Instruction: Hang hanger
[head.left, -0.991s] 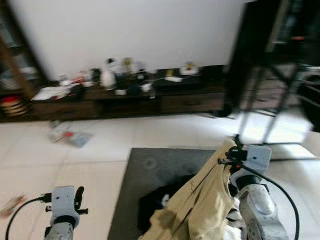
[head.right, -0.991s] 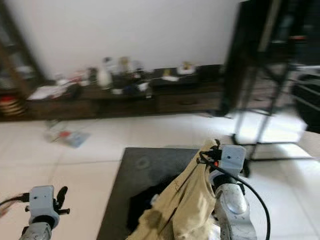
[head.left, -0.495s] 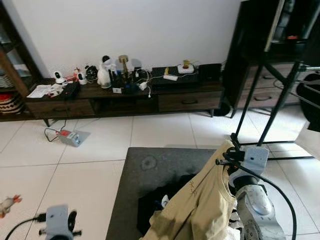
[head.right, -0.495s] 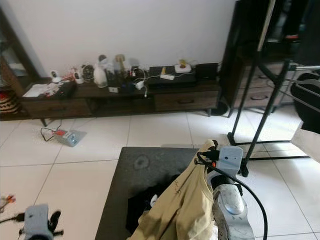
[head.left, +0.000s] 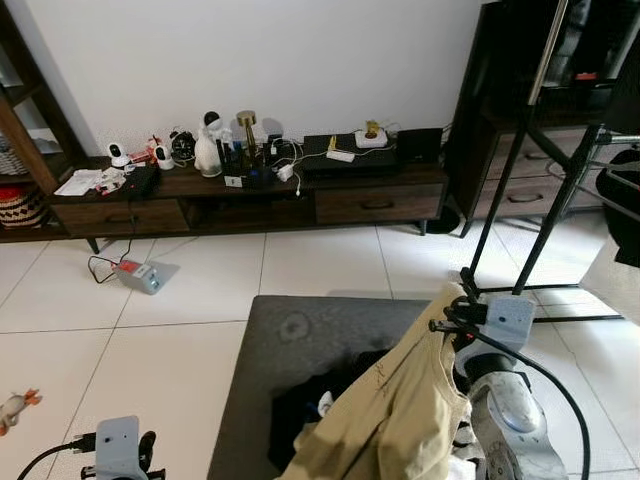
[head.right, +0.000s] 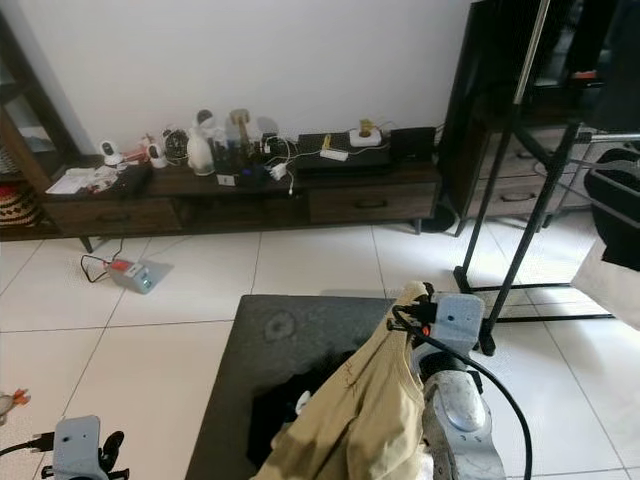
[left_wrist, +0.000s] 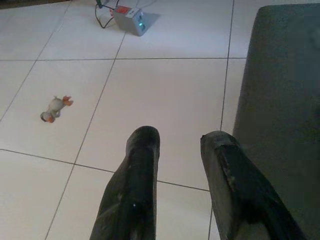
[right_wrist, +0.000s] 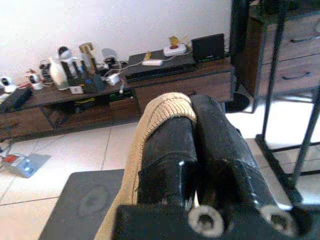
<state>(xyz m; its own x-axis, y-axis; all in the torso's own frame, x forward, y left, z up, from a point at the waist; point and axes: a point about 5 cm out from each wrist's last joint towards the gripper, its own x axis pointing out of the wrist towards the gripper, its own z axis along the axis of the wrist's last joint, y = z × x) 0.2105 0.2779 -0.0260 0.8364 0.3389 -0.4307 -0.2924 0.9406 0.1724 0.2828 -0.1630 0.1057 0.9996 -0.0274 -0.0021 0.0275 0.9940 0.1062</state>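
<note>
My right gripper (right_wrist: 192, 107) is shut on the collar of a beige garment (head.left: 400, 420), held up above a dark grey seat (head.left: 300, 335). The cloth drapes over the fingers and hides any hanger inside it. In the eye views that gripper (head.left: 463, 302) is at lower right, just short of a black clothes rack (head.left: 520, 235) with a slanted metal pole (head.left: 545, 60). My left gripper (left_wrist: 180, 142) hangs low and open over white floor tiles, beside the seat's edge.
Black clothes (head.left: 305, 415) lie on the seat under the garment. A low wooden console (head.left: 250, 190) full of small items runs along the far wall. A white box with a cable (head.left: 140, 275) and a toy duck (left_wrist: 55, 107) lie on the floor. A dark cabinet (head.left: 495, 110) stands at right.
The head camera has steadied and the picture is sharp now. My left arm has sunk lower in view. The right gripper still holds the beige garment in the same place.
</note>
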